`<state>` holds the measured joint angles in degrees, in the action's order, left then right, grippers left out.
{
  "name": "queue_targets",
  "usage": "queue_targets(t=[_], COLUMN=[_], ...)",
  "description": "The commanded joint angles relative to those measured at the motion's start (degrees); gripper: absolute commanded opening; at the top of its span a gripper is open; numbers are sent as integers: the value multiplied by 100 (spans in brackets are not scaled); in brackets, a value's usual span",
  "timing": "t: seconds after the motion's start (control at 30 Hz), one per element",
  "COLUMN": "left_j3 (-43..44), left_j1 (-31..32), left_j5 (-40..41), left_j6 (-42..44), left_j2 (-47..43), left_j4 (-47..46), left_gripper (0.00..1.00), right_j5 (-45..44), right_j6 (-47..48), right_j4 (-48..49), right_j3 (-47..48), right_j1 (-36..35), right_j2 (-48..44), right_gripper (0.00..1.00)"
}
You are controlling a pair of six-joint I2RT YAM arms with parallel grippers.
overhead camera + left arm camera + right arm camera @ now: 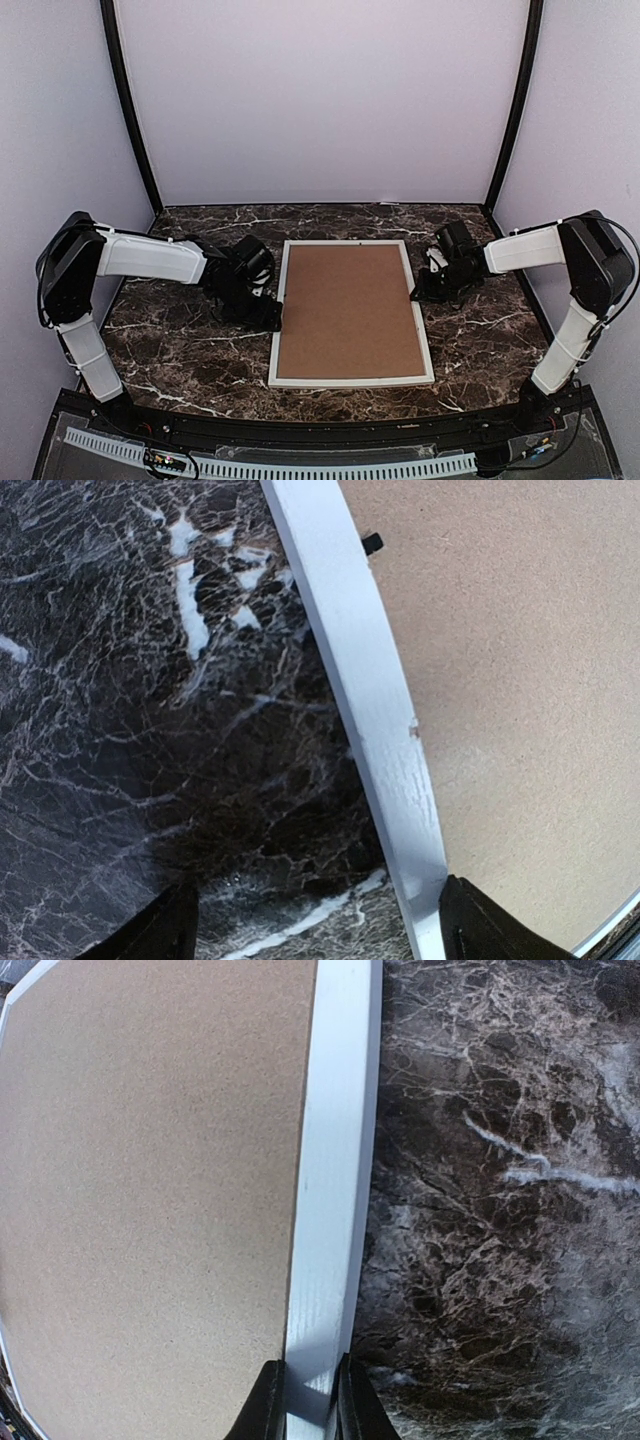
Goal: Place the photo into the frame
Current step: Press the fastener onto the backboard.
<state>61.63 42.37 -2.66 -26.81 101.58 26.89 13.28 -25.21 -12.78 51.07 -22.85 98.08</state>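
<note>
The frame [350,381], with a thin white border, lies flat in the middle of the table. A plain brown backing board [348,310] fills it. The photo is not visible in any view. My left gripper [268,312] is open at the frame's left border [370,680]. In the left wrist view [320,935], one finger is over the marble and the other [490,930] is over the board's edge. My right gripper [420,290] is shut on the frame's right border [335,1160], which its two fingers pinch in the right wrist view [312,1405].
The table [180,350] is dark marble with white veins. Pale walls and two black corner posts enclose the back and sides. A small black tab [372,543] sits at the board's edge inside the frame.
</note>
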Motion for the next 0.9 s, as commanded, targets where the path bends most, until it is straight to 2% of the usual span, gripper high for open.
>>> queue_targets(t=[0.0,0.63,0.87], left_j3=[-1,27,163], left_j1=[95,337,333], left_j5=[-40,-102,-92], left_j6=[-26,-83,46], left_j2=[257,568,408], left_j4=[22,-46,-33], left_gripper=[87,86,86], right_j5=[151,150,137], right_j6=[21,25,33], right_j4=[-289,-339,-367], right_j3=[-247,-203,-178], right_j1=[-70,-70,-66], right_j2=[326,341,283], right_gripper=[3,3,3])
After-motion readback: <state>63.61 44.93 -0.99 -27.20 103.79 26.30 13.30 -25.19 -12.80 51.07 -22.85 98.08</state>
